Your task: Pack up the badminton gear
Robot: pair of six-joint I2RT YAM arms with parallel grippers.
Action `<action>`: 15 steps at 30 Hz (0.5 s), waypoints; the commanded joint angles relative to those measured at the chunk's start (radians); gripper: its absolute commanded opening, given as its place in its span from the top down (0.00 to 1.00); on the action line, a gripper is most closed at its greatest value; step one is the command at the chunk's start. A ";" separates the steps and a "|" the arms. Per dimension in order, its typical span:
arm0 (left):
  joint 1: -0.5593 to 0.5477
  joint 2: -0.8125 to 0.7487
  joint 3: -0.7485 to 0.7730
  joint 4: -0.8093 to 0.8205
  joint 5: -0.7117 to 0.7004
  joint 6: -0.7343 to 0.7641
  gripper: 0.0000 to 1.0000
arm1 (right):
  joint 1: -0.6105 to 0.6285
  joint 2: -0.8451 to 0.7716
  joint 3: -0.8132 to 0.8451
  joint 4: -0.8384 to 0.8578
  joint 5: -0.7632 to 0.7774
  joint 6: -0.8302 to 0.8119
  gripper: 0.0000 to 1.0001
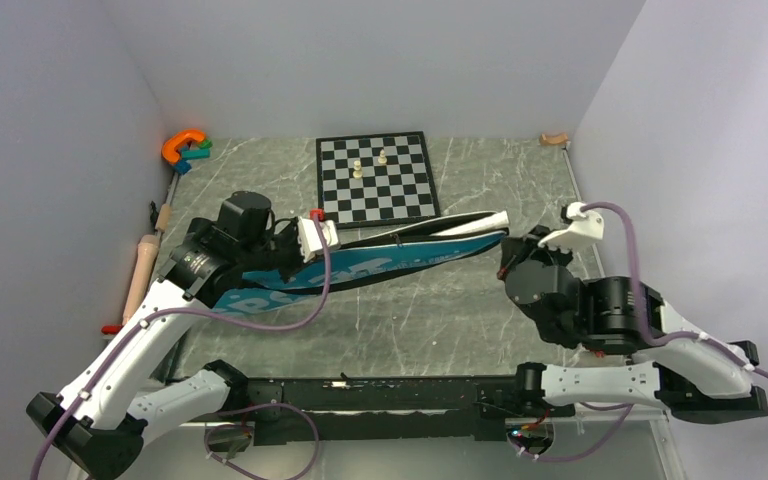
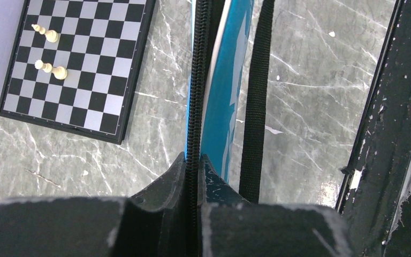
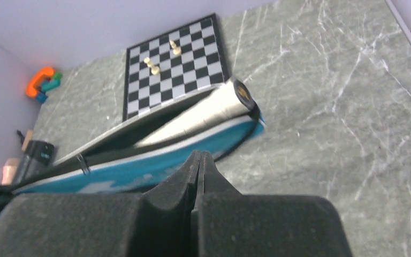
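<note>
Now | bag unzipped, white racket handle inside | left gripper pinching bag edge | right gripper closed, empty

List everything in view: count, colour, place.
bag: 1, blue with white lettering, held up across the table middle, gaping open
racket handle: at least 1, white with black end cap, poking out of the bag's right end
chessboard: 1, black-and-white, back centre
chess pieces: 2, pale, on the chessboard
C-shaped toy: 1, orange, back left corner
cylinder: 1, peach, left table edge
left hand: shut on the bag's zip edge
right hand: shut, by the bag's right end, nothing visible between its fingers
</note>
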State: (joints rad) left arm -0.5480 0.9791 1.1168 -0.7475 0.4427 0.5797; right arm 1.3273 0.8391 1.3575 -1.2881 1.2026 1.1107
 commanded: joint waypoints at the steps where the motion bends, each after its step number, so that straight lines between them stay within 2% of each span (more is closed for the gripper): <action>1: 0.015 -0.034 0.051 0.108 0.052 -0.041 1.00 | -0.117 0.033 -0.047 0.600 -0.071 -0.598 1.00; 3: 0.018 -0.034 0.049 0.113 0.053 -0.050 1.00 | -0.262 0.077 -0.026 0.722 -0.280 -0.720 1.00; 6: 0.023 -0.035 0.046 0.118 0.055 -0.059 1.00 | -0.470 0.190 0.114 0.664 -0.552 -0.713 0.99; 7: 0.025 -0.036 0.044 0.121 0.055 -0.064 1.00 | -0.517 0.220 0.141 0.625 -0.596 -0.694 1.00; 9: 0.027 -0.037 0.038 0.128 0.057 -0.076 1.00 | -0.568 0.210 0.137 0.620 -0.634 -0.665 1.00; 15: 0.026 -0.029 0.031 0.131 0.059 -0.086 1.00 | -0.653 0.090 0.081 0.535 -0.596 -0.554 1.00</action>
State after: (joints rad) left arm -0.5259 0.9791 1.1168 -0.7441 0.4515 0.5205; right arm 0.7177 1.0412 1.4429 -0.7177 0.6453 0.5175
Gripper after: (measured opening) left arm 0.109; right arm 0.006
